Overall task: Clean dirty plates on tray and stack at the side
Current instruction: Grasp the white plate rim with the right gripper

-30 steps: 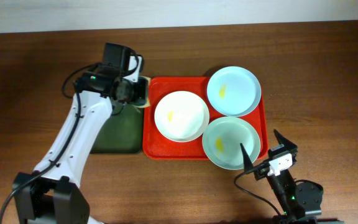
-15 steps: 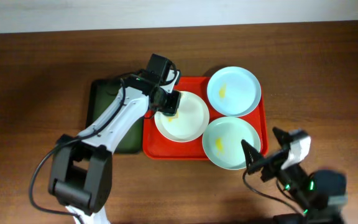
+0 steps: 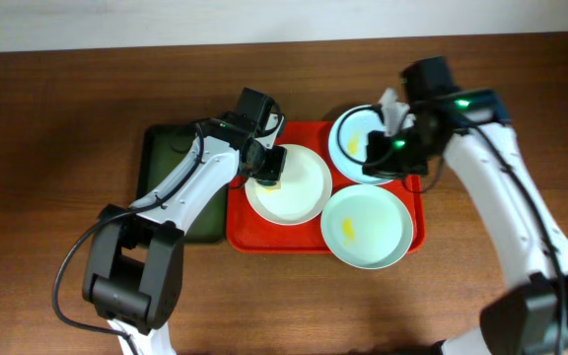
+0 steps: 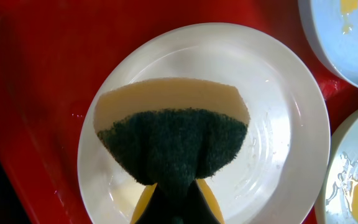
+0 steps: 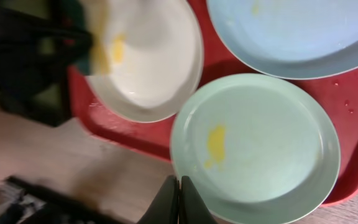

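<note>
On the red tray lie a white plate, a pale blue plate and a mint plate with a yellow smear. My left gripper is shut on a yellow sponge with a green pad, which rests on the white plate. My right gripper hangs over the blue plate's near-right part and covers some of it. In the right wrist view its fingers are shut with nothing between them, tips by the mint plate's rim.
A dark green tray lies left of the red one, partly under my left arm. Bare wooden table surrounds both trays. The right arm reaches in from the right side across the table's far right part.
My left gripper carried the sponge from the green tray onto the white plate. The right arm swung from the table's front edge to above the blue plate, and its jaws closed.
</note>
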Controlling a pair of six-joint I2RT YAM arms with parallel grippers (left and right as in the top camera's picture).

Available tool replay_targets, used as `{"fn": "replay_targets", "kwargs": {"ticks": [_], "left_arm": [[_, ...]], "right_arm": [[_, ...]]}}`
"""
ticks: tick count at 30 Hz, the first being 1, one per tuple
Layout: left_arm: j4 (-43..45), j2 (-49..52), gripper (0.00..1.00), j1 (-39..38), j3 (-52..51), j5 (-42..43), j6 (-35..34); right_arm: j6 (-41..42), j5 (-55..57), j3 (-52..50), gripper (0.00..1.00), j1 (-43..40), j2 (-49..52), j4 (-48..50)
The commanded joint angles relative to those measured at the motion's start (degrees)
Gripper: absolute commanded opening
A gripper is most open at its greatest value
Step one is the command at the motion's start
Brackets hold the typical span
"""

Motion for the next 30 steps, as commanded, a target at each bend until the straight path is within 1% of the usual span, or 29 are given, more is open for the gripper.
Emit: {"fn": "replay_targets", "kwargs": {"ticks": [1,2,7,9,11,13,19,26,30], "left_arm": [[0.1,0.5,0.00,-0.1,0.7,0.0,-0.7],[0.1,0.5,0.00,-0.1,0.7,-0.2,-0.7],[0.1,0.5,0.00,-0.1,0.7,-4.9,-0.7],[0.1,0.5,0.00,0.0,0.7,-5.2,-1.2],[0.1,0.5,0.00,0.0,0.7,-5.2,-2.0],[0.2,0.5,0.00,0.0,0.7,-5.2,-2.0],[0.9,3.1,0.00,0.0,0.7,-5.2,-2.2],[1.1,3.4,0.00,0.0,0.7,-5.2,-2.2],[1.2,3.4,0.00,0.0,0.7,-5.2,-2.2]], "right_arm": [[3.6,8.2,0.6,0.31,3.7,6.6,3.2],[3.6,8.2,0.6,0.36,4.5,8.5,4.6],[3.6,8.4,0.6,0.36,6.7,16.4,9.6],[3.6,8.4,0.6,0.36,6.7,18.4,10.6],[3.6,8.4,0.6,0.35,6.7,19.3,11.7],[3.6,8.4,0.6,0.25,6.7,20.0,12.5],[3.6,8.4,0.4,0.25,7.6,20.8,13.8],[3.6,9.3,-5.6,0.25,9.6,20.8,21.3],[3.7,12.3,-5.8,0.25,9.6,20.8,22.2]]}}
